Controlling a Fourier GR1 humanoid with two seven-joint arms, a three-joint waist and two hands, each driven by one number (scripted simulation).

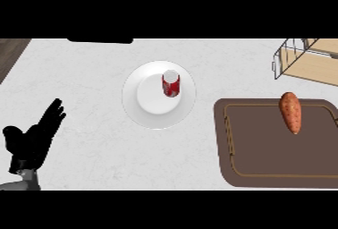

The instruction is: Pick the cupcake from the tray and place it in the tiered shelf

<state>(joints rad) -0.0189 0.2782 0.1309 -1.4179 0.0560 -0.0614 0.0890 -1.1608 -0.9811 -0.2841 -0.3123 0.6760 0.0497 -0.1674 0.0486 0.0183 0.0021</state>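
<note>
A dark brown tray (264,165) lies at the right of the counter. On its upper part rests an orange, tapered sweet potato (290,112); no cupcake shows on it. The tiered shelf (310,62), wire frame with wooden boards, stands at the top right corner, partly cut off by the view's edge. My left hand (33,138) is at the lower left, open with fingers pointing up, far from the tray. My right hand shows nowhere.
A white plate (148,105) sits in the middle of the counter with a red and white can (171,84) standing on it. A dark strip (10,56) borders the counter at the top left.
</note>
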